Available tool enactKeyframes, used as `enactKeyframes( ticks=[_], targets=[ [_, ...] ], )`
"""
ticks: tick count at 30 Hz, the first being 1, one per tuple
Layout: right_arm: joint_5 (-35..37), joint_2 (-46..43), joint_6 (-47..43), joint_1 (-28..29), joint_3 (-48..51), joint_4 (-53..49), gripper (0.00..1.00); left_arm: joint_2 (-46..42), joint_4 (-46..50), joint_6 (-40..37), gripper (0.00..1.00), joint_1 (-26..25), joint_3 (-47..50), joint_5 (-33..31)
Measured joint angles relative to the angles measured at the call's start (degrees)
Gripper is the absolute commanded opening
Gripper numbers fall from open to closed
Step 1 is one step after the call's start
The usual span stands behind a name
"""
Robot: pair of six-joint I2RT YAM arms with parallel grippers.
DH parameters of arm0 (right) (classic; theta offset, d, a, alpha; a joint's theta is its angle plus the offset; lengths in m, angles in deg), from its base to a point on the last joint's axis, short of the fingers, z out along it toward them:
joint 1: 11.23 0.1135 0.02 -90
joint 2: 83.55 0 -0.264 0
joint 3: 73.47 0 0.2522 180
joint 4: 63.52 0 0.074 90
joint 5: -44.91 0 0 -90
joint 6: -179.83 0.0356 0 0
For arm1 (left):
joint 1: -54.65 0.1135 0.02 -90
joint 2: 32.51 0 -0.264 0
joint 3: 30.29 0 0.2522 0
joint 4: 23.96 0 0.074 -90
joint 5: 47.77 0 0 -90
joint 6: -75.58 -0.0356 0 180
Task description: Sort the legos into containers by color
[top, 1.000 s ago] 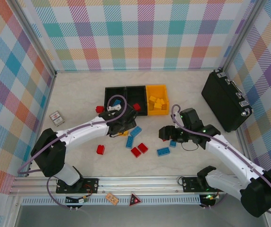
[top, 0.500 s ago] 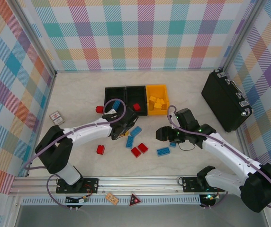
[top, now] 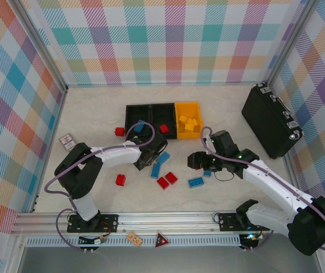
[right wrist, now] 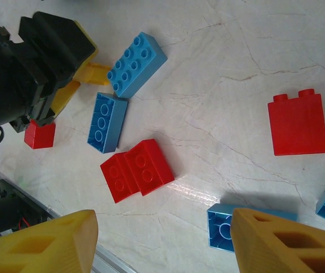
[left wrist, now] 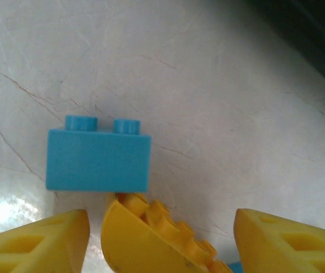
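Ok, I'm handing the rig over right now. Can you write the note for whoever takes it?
Left gripper: open, a yellow lego between its fingers, not clamped.
Right gripper: open, empty, over the table.
Done: one blue lego in the left black bin, one red lego in the middle black bin, several yellow legos in the yellow bin.
Left: the yellow one at the left gripper, loose blues and reds on the table, plus a lone red beside the left bin.

A black hard case (top: 270, 119) stands right; a small card (top: 67, 141) lies left.
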Motion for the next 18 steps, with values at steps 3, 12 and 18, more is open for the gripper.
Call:
enactKeyframes(
  ticks=[3,12,18],
  targets=[
    [0.5,0.0,0.0,0.0,0.0,0.0,0.63,0.7,-0.5,-0.5,0.44,0.0,0.0,0.8],
    [1.1,0.0,0.0,0.0,0.5,0.1,0.63,-1.0,-0.4,-1.9,0.22,0.0,0.0,1.6],
    [1.1,0.0,0.0,0.0,1.0,0.1,0.63,-6.2,1.6,-5.3,0.22,0.0,-0.3,1.6]
  ],
)
